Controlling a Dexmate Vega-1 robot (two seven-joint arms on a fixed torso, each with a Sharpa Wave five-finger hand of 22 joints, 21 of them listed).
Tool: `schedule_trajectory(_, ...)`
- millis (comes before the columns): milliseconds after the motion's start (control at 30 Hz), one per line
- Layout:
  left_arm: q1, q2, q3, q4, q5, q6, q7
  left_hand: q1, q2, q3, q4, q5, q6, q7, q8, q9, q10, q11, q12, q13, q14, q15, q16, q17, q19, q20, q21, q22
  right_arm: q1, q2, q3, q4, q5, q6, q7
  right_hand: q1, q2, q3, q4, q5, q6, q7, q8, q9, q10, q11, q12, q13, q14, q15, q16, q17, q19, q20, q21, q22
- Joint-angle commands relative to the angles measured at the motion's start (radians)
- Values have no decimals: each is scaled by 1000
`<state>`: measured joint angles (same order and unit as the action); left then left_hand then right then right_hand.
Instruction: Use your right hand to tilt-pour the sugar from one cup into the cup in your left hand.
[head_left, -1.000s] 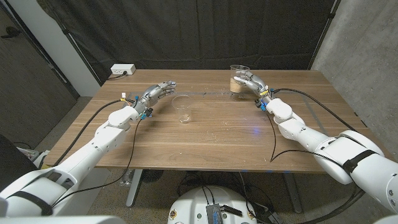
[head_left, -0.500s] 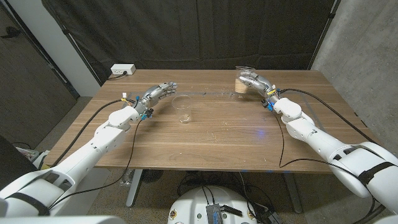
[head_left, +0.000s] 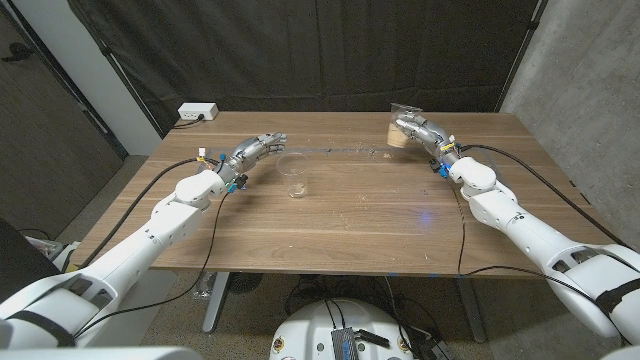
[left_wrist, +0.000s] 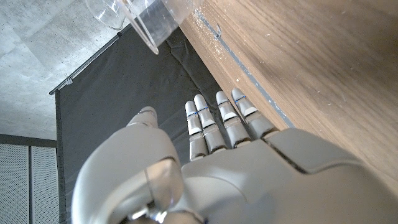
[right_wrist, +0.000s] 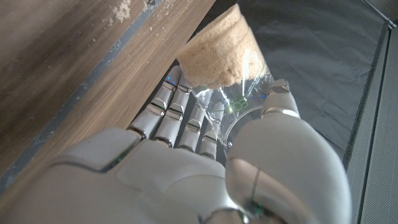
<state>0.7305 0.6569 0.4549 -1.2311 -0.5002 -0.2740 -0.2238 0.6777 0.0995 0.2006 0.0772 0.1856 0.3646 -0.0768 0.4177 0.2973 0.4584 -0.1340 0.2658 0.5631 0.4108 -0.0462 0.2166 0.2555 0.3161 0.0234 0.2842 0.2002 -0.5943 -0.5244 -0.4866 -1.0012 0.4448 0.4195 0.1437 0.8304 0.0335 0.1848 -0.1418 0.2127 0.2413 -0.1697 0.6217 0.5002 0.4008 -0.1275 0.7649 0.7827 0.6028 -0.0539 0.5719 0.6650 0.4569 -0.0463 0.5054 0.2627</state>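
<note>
wooden table (head_left: 340, 215) — two cups, two robot hands

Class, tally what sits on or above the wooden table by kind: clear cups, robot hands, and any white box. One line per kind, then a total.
Clear cups: 2 (cup with sugar, empty cup)
Robot hands: 2 (left hand, right hand)
White box: 1 (white box)
Total: 5

We counted two clear plastic cups: one holding sugar (head_left: 402, 128), one empty (head_left: 293, 175). We noted two robot hands, the left hand (head_left: 255, 149) and the right hand (head_left: 423, 130). One wooden table (head_left: 350, 215) and one white power strip (head_left: 198, 112) were recorded.
</note>
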Motion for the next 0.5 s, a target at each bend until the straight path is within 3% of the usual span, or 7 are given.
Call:
schedule_trajectory(33,-3,2,2,0,7,-1,1,1,4,1,-6,5,7,-3,6,0,8,-5,6,4,4,-106,2,-1,3,-2,-1,2,-46,15,52,-27,62,-5,-37,1,9,6,5,-5,16,0,7,-1,7,1,-6,2,8,-178,-8,3,8,-75,10,5)
schedule_trajectory(333,-5,-3,1,15,7,-15,-1,1,3,2,-7,5,6,-4,5,0,5,-2,5,5,4,-106,1,-1,3,-3,-2,3,-6,94,56,150,32,182,-53,3,12,8,5,-11,33,4,15,-1,18,-2,-3,1,14,-178,-16,4,1,-78,11,6)
schedule_trajectory(500,-5,-3,0,17,9,-19,1,0,3,3,-8,5,5,-3,5,0,6,-4,6,5,4,-107,1,-1,3,-3,-2,3,0,109,53,197,9,247,-75,6,11,8,3,-12,43,3,21,1,22,-9,0,5,19,-178,-19,4,1,-81,13,6)
